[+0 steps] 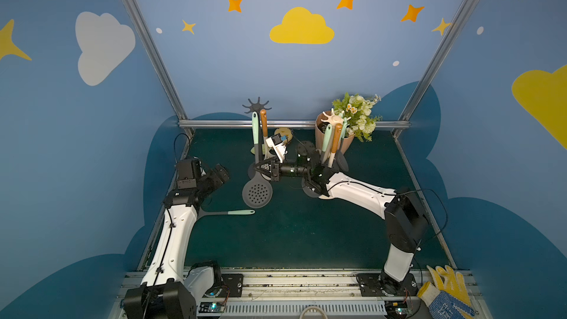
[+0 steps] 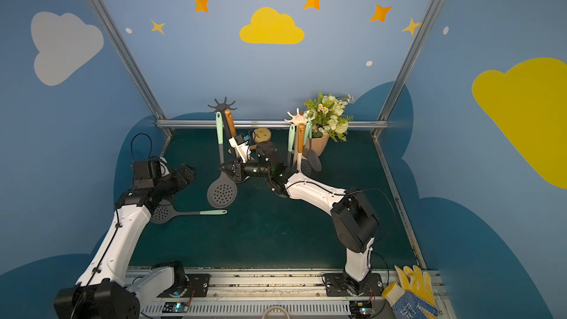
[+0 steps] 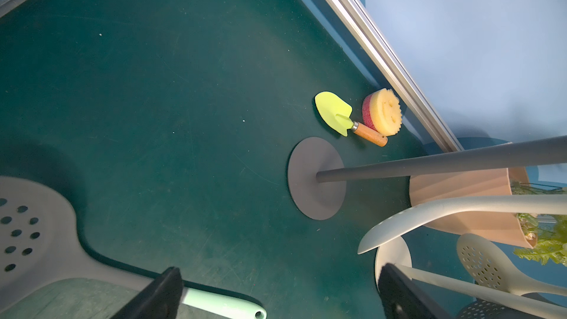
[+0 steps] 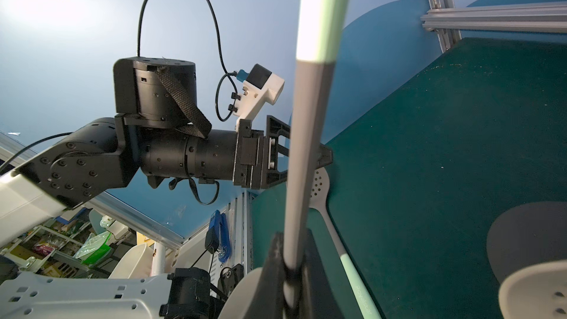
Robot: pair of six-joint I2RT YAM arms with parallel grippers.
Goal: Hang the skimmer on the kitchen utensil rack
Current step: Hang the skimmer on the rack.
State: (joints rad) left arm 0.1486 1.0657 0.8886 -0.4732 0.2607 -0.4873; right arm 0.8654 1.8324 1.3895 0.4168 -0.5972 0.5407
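Skimmer: grey perforated silicone skimmer with mint handle [image 1: 257,193] stood upright at six o'clock of the dark grey star-hooked utensil rack [image 1: 257,106].
Right gripper [image 1: 260,167]: pinched its shaft.
Left gripper [image 1: 223,174]: spread, empty.
Next: handle end likely had to clear a hook.

No words can be read for sure. Low in the right wrist view, a mint handle [image 4: 359,290] has tiny blurry letters. The glove [image 1: 443,308], lower right, has blurry white marks.

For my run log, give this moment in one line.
right gripper: shut on skimmer, upright beside rack | left gripper: open | hung: unclear
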